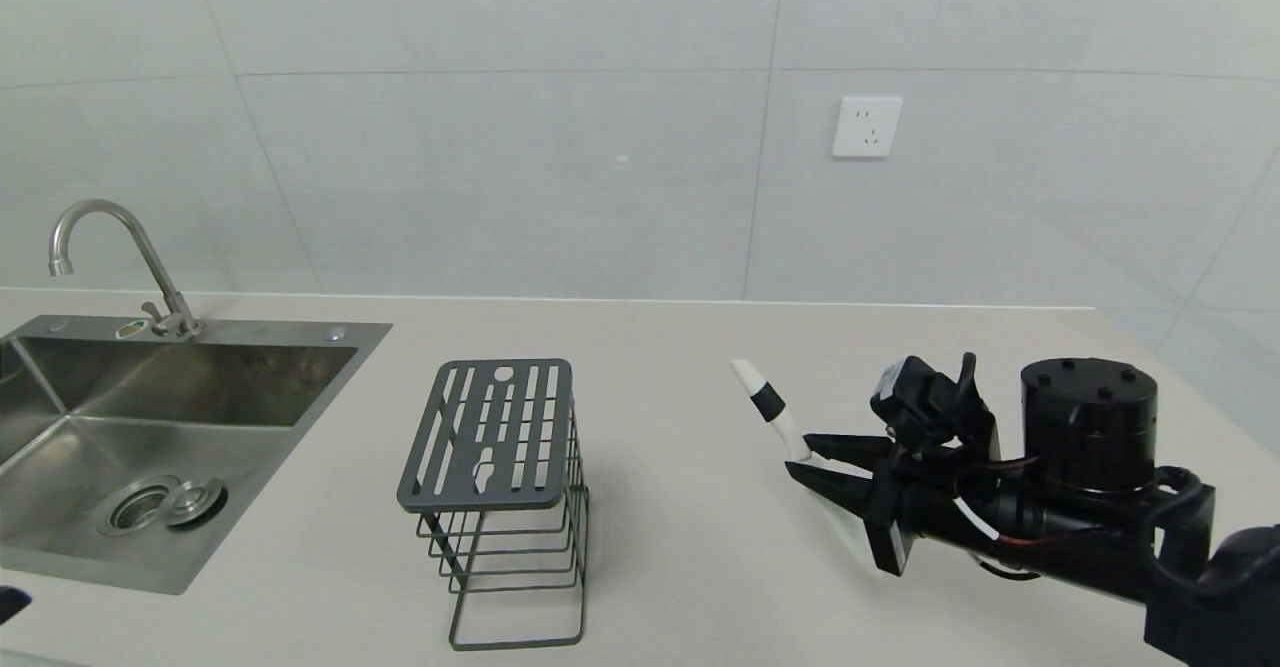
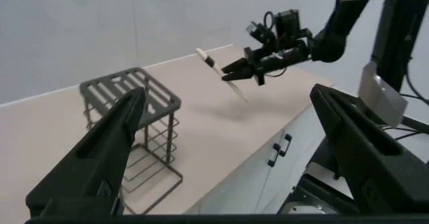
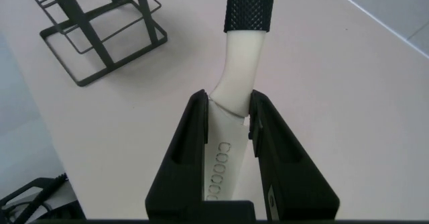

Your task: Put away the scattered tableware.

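My right gripper (image 1: 800, 454) is shut on a white knife (image 1: 770, 405) with a black band on its handle, and holds it above the counter at the right. The handle points up and away, and the pale blade (image 1: 845, 527) slants down toward the counter. In the right wrist view the fingers (image 3: 191, 143) clamp the knife (image 3: 238, 70) where handle meets blade. A dark wire utensil rack (image 1: 490, 432) with a slotted top stands mid-counter, left of the knife. My left gripper (image 2: 228, 157) is open and holds nothing, off the counter's front edge, facing the rack (image 2: 131, 93) and the right gripper (image 2: 226, 73).
A steel sink (image 1: 60, 447) with a curved faucet (image 1: 110, 247) is set into the counter at the far left. A wall outlet (image 1: 867, 127) sits on the tiled wall behind. Bare counter lies between the rack and the knife.
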Tool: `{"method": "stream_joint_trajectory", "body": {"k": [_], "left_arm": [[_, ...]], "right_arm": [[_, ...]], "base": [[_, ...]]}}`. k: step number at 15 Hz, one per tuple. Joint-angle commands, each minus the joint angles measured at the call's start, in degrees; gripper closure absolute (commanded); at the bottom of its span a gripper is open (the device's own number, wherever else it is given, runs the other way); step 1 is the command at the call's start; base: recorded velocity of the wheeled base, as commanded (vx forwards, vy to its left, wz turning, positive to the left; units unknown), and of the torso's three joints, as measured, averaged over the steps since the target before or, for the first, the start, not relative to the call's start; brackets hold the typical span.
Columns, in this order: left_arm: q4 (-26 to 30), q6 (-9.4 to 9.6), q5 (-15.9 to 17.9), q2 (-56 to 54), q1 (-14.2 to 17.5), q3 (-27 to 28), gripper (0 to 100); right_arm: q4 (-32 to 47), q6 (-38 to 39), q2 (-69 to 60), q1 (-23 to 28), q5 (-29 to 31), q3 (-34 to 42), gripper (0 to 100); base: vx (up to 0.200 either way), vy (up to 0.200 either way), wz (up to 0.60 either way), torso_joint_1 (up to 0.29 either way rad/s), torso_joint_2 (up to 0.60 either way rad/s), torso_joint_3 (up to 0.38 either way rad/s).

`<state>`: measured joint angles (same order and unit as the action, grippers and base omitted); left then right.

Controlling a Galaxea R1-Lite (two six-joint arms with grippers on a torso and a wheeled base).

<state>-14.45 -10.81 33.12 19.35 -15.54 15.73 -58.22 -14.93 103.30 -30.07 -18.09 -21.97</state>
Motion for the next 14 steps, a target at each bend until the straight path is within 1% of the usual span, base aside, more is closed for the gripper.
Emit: {"method": "stream_joint_trajectory", "body": {"k": [1,2,4,5,6,7,9,10,12,13,14], "left_arm": [[-5.2,0.00,1.9,9.5,-2.0,1.1,0],[-8.8,0.00,1.9,13.0,-3.3,1.1,0],[-12.7,0.00,1.9,17.8,-6.1,1.2,0],[-13.7,0.00,1.9,19.2,-7.5,1.2,0],[-13.9,0.00,1.9,19.5,-7.7,1.2,0],[-14.0,0.00,1.9,21.4,-10.1,1.4,0],[-14.3,-0.09,1.9,24.2,-11.8,2.1,0],[-14.5,-0.09,1.9,26.1,-11.9,2.6,0],[-16.7,-0.52,1.9,30.6,-12.2,5.3,0],[-19.7,-3.07,1.9,33.7,-12.2,6.9,0],[-22.5,-5.53,2.1,35.4,-12.4,7.0,0]], "right_arm": [[0.0,0.0,-0.4,-0.2,0.0,0.1,100],[0.0,0.0,-0.6,-0.3,0.0,0.4,100],[0.0,0.1,-1.4,-0.4,0.0,0.6,100],[0.0,0.2,-1.6,-0.8,0.0,0.6,100],[0.0,0.2,-1.7,-0.9,0.0,0.6,100],[0.0,0.3,-2.9,-2.0,0.1,0.8,100],[0.0,0.4,-3.0,-3.1,0.0,0.5,100],[0.0,0.7,-3.0,-3.3,0.0,0.4,100],[-0.1,1.4,-2.9,-3.7,-1.0,0.3,100],[-0.5,2.2,-2.9,-3.6,-1.1,0.2,100],[-1.2,3.0,-2.9,-3.7,-1.2,0.2,100]], "base": [[0.000,0.000,0.00,0.000,0.00,0.000],[0.000,0.000,0.00,0.000,0.00,0.000],[0.000,0.000,0.00,0.000,0.00,0.000],[0.000,0.000,0.00,0.000,0.00,0.000],[0.000,0.000,0.00,0.000,0.00,0.000],[0.000,0.000,0.00,0.000,0.00,0.000],[0.000,0.000,0.00,0.000,0.00,0.000],[0.000,0.000,0.00,0.000,0.00,0.000],[0.000,0.000,0.00,0.000,0.00,0.000],[0.000,0.000,0.00,0.000,0.00,0.000],[0.000,0.000,0.00,0.000,0.00,0.000]]}}
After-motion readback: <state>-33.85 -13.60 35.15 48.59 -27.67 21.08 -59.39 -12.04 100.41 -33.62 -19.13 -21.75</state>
